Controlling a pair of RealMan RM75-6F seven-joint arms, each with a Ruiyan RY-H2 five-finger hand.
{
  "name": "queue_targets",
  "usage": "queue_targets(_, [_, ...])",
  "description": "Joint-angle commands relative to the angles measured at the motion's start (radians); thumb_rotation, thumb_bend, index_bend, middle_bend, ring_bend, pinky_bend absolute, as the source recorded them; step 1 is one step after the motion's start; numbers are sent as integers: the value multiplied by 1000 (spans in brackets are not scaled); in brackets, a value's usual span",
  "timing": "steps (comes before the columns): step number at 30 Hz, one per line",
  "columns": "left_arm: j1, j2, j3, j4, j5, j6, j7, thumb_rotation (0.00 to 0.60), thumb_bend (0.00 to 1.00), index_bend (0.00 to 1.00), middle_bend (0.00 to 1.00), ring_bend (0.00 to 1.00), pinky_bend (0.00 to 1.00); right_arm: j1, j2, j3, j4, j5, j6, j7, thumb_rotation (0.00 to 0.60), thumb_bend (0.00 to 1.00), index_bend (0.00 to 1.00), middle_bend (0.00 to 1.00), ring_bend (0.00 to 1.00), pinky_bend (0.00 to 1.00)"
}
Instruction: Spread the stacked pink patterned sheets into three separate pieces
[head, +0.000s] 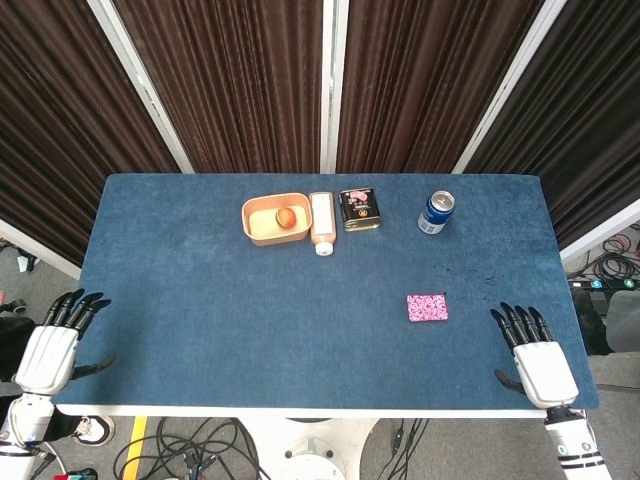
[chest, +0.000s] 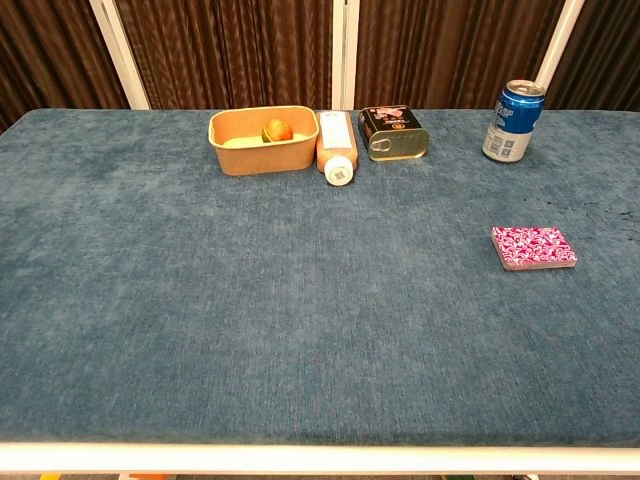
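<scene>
The stack of pink patterned sheets (head: 427, 307) lies flat on the blue table (head: 200, 300), right of centre; in the chest view the stack (chest: 533, 247) shows as one neat pile. My right hand (head: 535, 355) rests at the table's front right corner, fingers spread, holding nothing, a little right of and nearer than the stack. My left hand (head: 55, 343) sits off the front left corner, fingers apart and empty. Neither hand shows in the chest view.
Along the back stand a tan bowl (head: 275, 219) with an orange fruit (head: 285, 217), a lying bottle (head: 322, 222), a dark tin (head: 360, 209) and a blue can (head: 436, 212). Dark curtains hang behind the table.
</scene>
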Motion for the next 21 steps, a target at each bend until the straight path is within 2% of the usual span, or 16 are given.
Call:
queue_targets(1, [0, 3, 1, -2, 1, 0, 0, 600, 0, 184, 131, 52, 99, 2, 1, 2, -5, -1, 0, -2, 600, 91, 0, 0, 0, 0])
queue_targets(21, [5, 2, 2, 10, -5, 0, -13, 600, 0, 184, 131, 52, 99, 21, 8, 9, -25, 13, -30, -23, 600, 103, 0, 0, 0, 0])
